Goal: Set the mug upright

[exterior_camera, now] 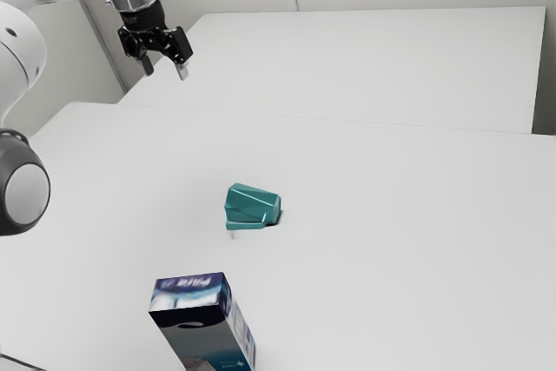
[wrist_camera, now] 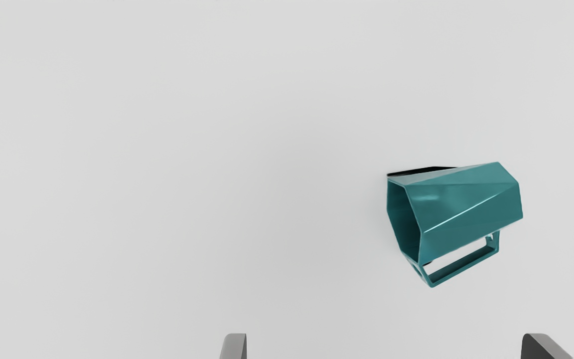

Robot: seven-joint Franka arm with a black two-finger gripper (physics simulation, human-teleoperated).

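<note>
**Glossy teal, many-sided mug (wrist_camera: 466,199) lies on its side, well apart from the released black two-finger gripper (exterior_camera: 165,71)**

The mug's long axis runs roughly along the line from one finger to the other, at a slight slant, so closing at this angle would likely squeeze it end to end; a turn of the hand looks wise, to pinch across the body. In the wrist view it sits ahead of the fingertips, nearer one finger's side, with its open mouth (wrist_camera: 406,219) facing towards the other finger's side and its angular handle (wrist_camera: 464,265) on the flank nearest the fingertips.

The fingers stand wide apart with nothing gripped. In the exterior view, the gripper is raised, off to the left of the mug and farther back; the mug rests on the white table (exterior_camera: 391,215), beyond the printed blue-and-white box (exterior_camera: 195,301). Righting it is yet to begin, I judge.
</note>
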